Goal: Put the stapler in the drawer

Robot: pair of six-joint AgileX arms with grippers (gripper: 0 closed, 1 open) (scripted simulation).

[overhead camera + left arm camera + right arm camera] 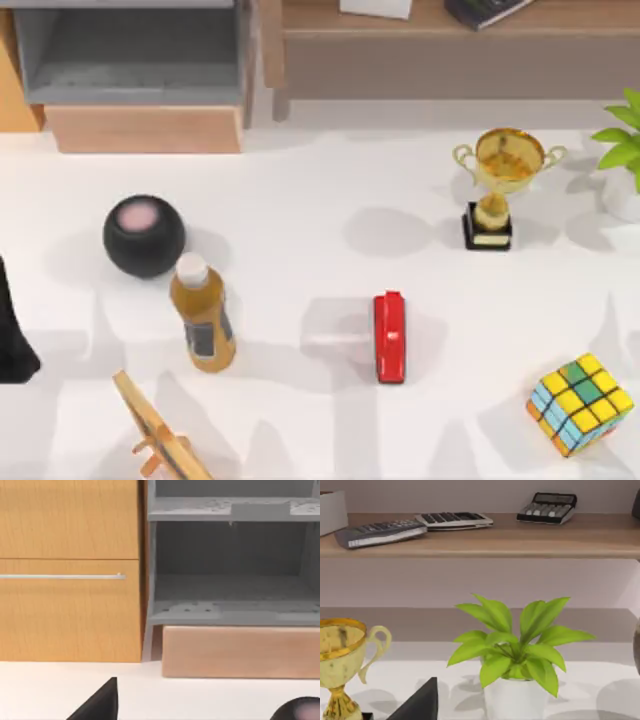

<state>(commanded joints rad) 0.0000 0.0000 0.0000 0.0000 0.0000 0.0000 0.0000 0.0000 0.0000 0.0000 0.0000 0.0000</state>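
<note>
A: Top view first: the stapler [389, 337] lies flat near table centre, ungrasped. The drawer [130, 70] stands shut at ten o'clock from it, well apart, in the light-wood cabinet. So nothing is done yet; open, pick, carry and drop all remain.

B: And the arms?

A: My left arm [14, 330] sits at the nine o'clock edge; whether its fingers are clenched or released, I cannot tell.

B: Left wrist view?

A: Shut wooden drawers at left, an open grey shelf unit beside them, nothing inside, tan front panel [240, 652] below.

B: Right wrist view?

A: A potted plant [515, 650], a trophy [340, 655]; I cannot tell that gripper's fingers either.
</note>
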